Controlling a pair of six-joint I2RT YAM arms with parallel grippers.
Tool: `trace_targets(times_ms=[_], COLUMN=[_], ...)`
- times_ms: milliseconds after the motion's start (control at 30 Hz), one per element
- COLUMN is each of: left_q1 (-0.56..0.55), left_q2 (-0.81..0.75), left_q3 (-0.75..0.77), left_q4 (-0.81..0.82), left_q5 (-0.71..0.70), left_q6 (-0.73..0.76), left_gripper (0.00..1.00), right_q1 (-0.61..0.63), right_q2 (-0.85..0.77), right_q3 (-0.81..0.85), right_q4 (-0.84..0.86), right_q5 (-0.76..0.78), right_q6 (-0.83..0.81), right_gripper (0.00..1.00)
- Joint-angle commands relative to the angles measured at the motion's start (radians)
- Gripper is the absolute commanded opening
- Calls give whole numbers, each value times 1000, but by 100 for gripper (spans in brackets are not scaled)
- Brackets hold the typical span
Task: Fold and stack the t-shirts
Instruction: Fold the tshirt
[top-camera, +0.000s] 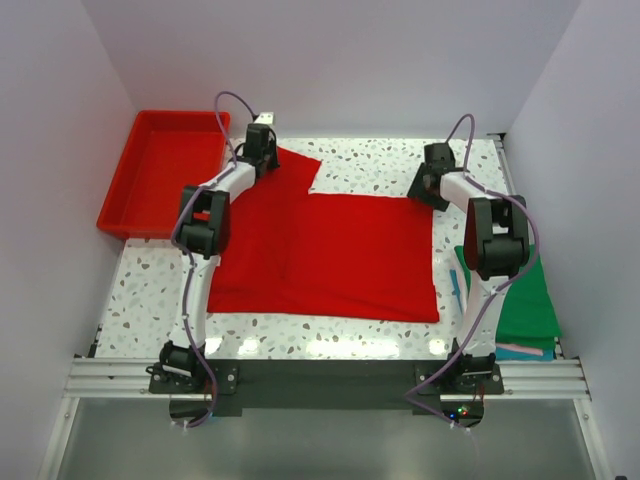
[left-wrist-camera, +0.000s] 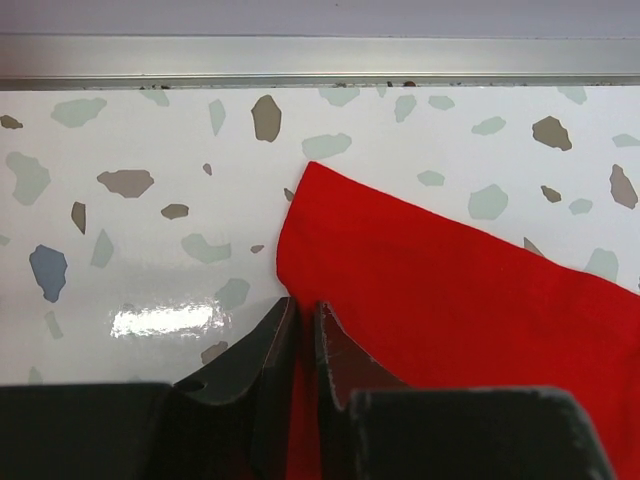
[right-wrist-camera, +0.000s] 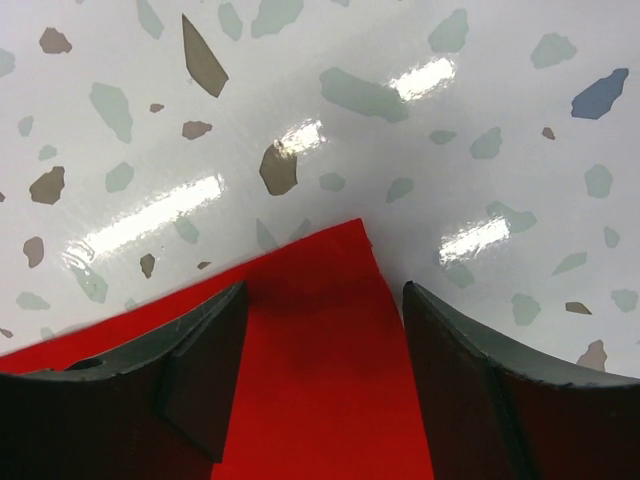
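the left gripper (left-wrist-camera: 305, 310) has its two dark fingers drawn nearly together, with only a thin slit between them, and red cloth sits in that slit: it is pinched on the edge of the red t-shirt (top-camera: 340, 255). in the left wrist view the cloth runs from the fingertips up to a rounded corner and spreads off to the right, lying flat on the speckled table (top-camera: 370, 160), with a metal rail (left-wrist-camera: 320, 58) along the table's far edge just beyond. from above, this gripper sits at the shirt's far left corner, where a sleeve sticks out toward the back.

the right gripper (right-wrist-camera: 325, 300) has its jaws set wide apart. they straddle a pointed corner of the same shirt, one finger over the cloth and the other over bare table just past the hem. whether the pads touch the cloth cannot be told. from above, this gripper is at the shirt's far right corner.

the red t-shirt lies spread across the middle of the table between the two arms, with a crease running down its left half. a red tray (top-camera: 120, 195) stands off the table's far left corner, just beside the left arm. at the right edge, partly under the right arm, lies a folded green t-shirt (top-camera: 530, 300), with pink cloth (top-camera: 520, 349) peeking out at its near end.
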Motion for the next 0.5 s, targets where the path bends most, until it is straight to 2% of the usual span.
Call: trace_targets(times_ms=[0,67,200,233,300,333,467], left_q1=[9,9,9,9,9,9,9], left_q2=[-62,-68,-79,-83,-91,-96,-120], left_q3=[-46,-50,-69,-72,-78,-80,-80], left_q4=[45,45,97,103,120,124,147], left_q5=[-15,-18,-20,-18,-17,-17,-15], left_q6=[-22,-26,-27,-27,-32,-33,-38], left_gripper=[18,17,15,14,11,10,6], right_q1=[-12,-12,-13,-13,-12,-13,-16], right_q2=[22,33,43,47,50,51,48], right_q3=[57,74,75,77,80,83,89], right_q4=[-14,-20,-16,-16,-16,-16,-17], right_q5=[43,36,21,18,6,4,-11], right_q6=[19,24,33,33,36,36,39], right_gripper=[66,62,45,36,28,21,6])
